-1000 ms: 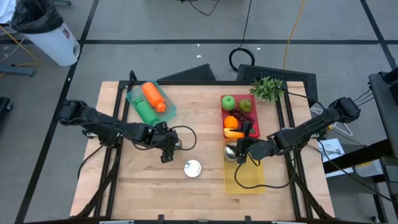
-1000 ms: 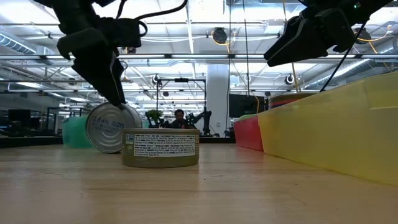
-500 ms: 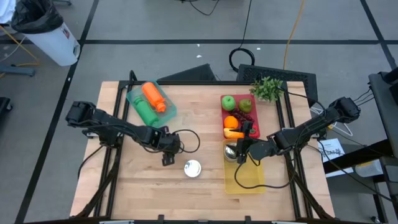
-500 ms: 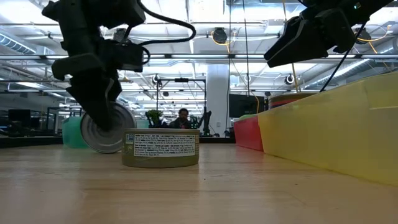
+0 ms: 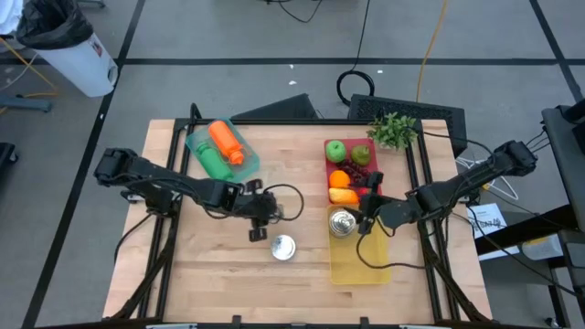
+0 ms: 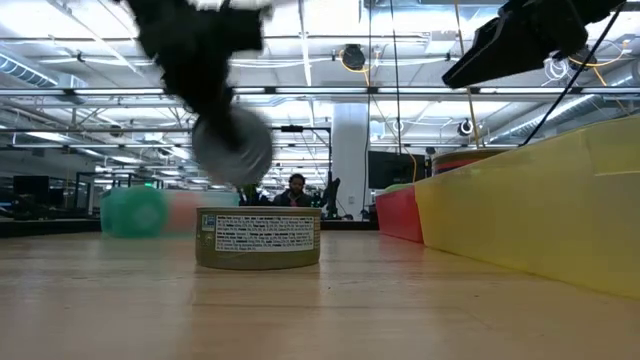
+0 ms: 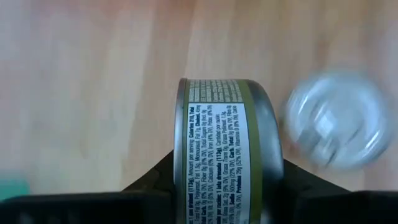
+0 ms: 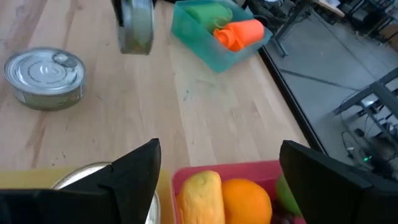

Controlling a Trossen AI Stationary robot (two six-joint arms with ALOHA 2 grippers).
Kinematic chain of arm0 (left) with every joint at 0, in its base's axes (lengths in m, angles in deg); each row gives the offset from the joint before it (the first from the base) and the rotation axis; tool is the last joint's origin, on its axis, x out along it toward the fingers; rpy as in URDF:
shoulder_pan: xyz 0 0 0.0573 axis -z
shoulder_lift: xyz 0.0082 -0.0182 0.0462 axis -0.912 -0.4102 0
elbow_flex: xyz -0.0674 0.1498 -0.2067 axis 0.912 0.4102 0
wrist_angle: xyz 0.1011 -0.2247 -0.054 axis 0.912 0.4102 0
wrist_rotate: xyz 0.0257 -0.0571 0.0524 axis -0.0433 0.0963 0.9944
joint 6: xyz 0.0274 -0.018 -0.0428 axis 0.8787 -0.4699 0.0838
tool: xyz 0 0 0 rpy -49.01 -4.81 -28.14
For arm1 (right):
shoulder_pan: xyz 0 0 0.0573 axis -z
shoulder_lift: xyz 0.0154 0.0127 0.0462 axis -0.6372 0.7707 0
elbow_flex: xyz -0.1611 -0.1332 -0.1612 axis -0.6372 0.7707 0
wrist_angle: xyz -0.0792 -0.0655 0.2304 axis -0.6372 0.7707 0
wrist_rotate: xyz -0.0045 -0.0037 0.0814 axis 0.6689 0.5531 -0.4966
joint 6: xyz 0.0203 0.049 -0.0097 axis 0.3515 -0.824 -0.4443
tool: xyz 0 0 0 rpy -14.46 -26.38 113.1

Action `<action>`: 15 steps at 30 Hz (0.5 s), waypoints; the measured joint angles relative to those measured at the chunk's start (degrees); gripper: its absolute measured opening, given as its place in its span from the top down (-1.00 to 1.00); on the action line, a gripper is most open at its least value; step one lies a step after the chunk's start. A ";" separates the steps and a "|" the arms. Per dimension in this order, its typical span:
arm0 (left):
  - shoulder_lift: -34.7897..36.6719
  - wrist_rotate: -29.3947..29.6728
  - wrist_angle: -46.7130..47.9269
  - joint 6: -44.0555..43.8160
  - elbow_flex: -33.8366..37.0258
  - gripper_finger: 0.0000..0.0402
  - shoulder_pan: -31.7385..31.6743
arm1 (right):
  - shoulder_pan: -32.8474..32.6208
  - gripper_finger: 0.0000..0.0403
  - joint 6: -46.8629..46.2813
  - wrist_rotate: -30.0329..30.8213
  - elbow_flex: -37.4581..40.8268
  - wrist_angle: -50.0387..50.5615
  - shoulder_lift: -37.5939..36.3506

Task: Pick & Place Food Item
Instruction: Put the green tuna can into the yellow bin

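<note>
Just left of the yellow bin [image 5: 363, 265], the left end effector [image 5: 259, 217] is gripping a can [image 7: 221, 143] edge-up, bin lying rightward.

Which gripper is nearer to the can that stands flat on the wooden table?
The left. The left gripper, holding another can on edge, is just above the flat can. The right gripper is open, farther off over the yellow bin.
</note>
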 joint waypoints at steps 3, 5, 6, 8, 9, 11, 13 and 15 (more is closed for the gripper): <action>-0.24 1.55 -5.58 10.62 -4.91 0.31 1.34 | 0.00 -0.53 -2.49 -0.01 0.00 3.09 -3.27; -1.23 4.01 -10.99 20.30 -7.97 0.31 2.70 | 0.00 -0.53 -3.92 0.01 0.00 4.57 -5.22; -2.13 6.02 -12.50 25.23 -9.39 0.31 3.43 | 0.00 -0.53 -4.30 0.03 0.00 5.29 -6.01; -4.93 9.94 -15.23 35.73 -11.89 0.31 4.53 | 0.00 -0.53 -5.04 0.01 0.00 6.67 -7.40; -6.87 11.34 -16.85 40.56 -13.14 0.29 4.84 | 0.00 -0.53 -5.62 -0.04 0.00 7.05 -7.96; -11.16 12.97 -20.15 49.36 -15.54 0.26 5.07 | 0.00 -0.53 -6.31 -0.07 0.00 7.41 -8.94; -15.66 13.53 -23.89 55.75 -18.29 0.26 5.11 | -0.02 -0.53 -6.34 -0.12 0.00 7.50 -9.68; -20.24 13.71 -27.55 61.43 -21.23 0.28 5.11 | -0.02 -0.53 -5.87 -0.14 0.00 7.48 -10.23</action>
